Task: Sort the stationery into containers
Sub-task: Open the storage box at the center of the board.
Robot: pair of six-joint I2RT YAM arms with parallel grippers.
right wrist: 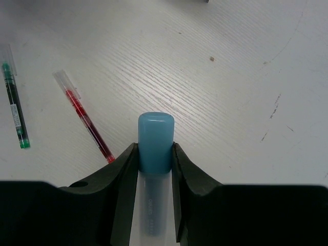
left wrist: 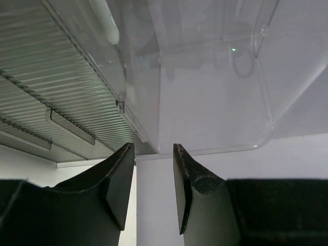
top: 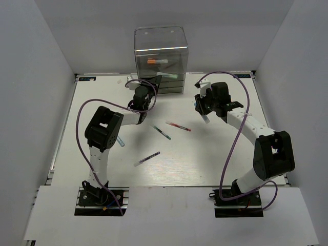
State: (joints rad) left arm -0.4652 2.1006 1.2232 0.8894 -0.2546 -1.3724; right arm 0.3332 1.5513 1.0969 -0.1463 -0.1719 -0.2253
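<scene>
The white table (top: 215,164) has a fine wood-grain texture and lies broad and bare toward the lower centre of the top view. Grey walls close it in on the left, right and far sides.

At upper centre stands the clear plastic box (top: 161,43), rounded on top, with ribbed shallow drawers stacked below. An orange-capped marker (top: 154,62) lies crosswise inside it.

The left gripper (left wrist: 152,189) sits right at the front lip of a smooth clear drawer (left wrist: 215,102). Its jaws are partly parted, and they do not pinch that lip.

The right gripper (right wrist: 155,169), right of centre in the top view, is clenched on the light-blue-capped marker (right wrist: 155,143). In its wrist view the marker's long axis runs straight up the frame. The rounded cap points away from the wrist and sticks out past the fingertips, above the tabletop.

Three thin pens lie loose mid-table, apart from one another:
- The red pen (top: 178,126) slants from upper left to lower right.
- The green pen (top: 162,132), just beside it, slants the same way.
- The dark pen (top: 147,158) rises toward the upper right.
</scene>
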